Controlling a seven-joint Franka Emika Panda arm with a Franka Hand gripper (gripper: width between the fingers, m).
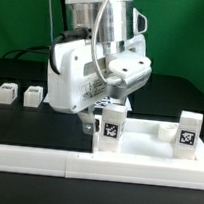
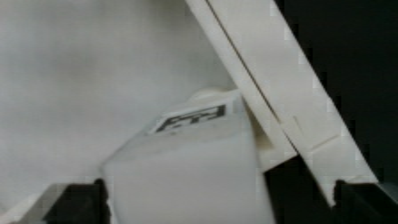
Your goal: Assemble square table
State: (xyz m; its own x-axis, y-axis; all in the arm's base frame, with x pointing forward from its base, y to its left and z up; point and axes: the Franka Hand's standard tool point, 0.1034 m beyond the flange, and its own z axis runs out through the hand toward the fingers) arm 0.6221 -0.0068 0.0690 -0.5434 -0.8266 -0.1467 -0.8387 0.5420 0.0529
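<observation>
Wrist view: claw (image 2: 210,205) straddles tagged leg (image 2: 187,160); it is opening to release the leg.

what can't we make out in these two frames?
- Square table slab: the part toward the exterior view's left is behind the arm; only the far right corner socket is visible.
- Tags on the two loose legs: exterior view, too small to read.
</observation>
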